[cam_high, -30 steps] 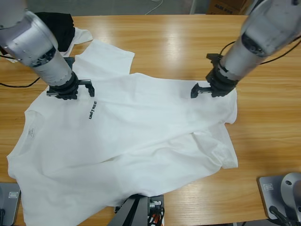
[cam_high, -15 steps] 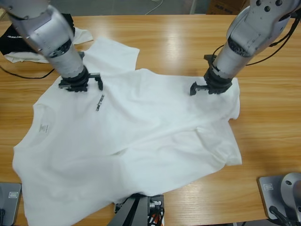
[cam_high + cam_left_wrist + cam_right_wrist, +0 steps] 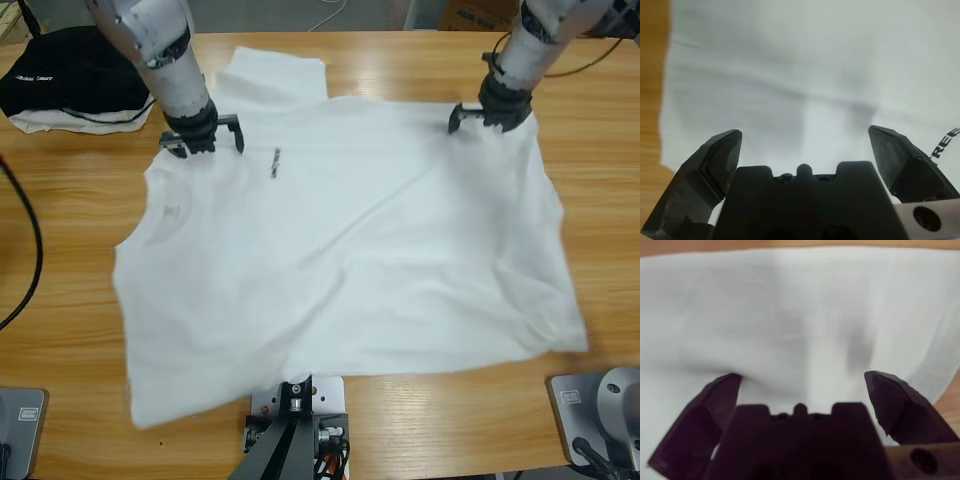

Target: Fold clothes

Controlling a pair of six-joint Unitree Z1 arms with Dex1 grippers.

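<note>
The clothes, a large white T-shirt [image 3: 340,250] with a small dark chest print [image 3: 272,163], lie spread across the table's middle, one sleeve [image 3: 275,75] reaching toward the far edge. My left gripper [image 3: 202,138] rests on the shoulder area beside the print. In the left wrist view its jaws [image 3: 806,134] stand wide apart over white cloth, with the print's last letters at the right edge. My right gripper [image 3: 490,112] sits on the shirt's far right corner. Its jaws [image 3: 804,376] are likewise spread, and a soft ridge of cloth runs between them.
A black garment with white lettering [image 3: 70,75] lies at the far left on top of a smaller white garment [image 3: 60,122]. A black cable [image 3: 30,240] curves along the left edge. A cardboard box [image 3: 480,12] stands beyond the far right edge.
Both grippers have moved toward the far edge, and the T-shirt has slid along with them. It has spread out flatter and wider, and its right side has unfolded.
</note>
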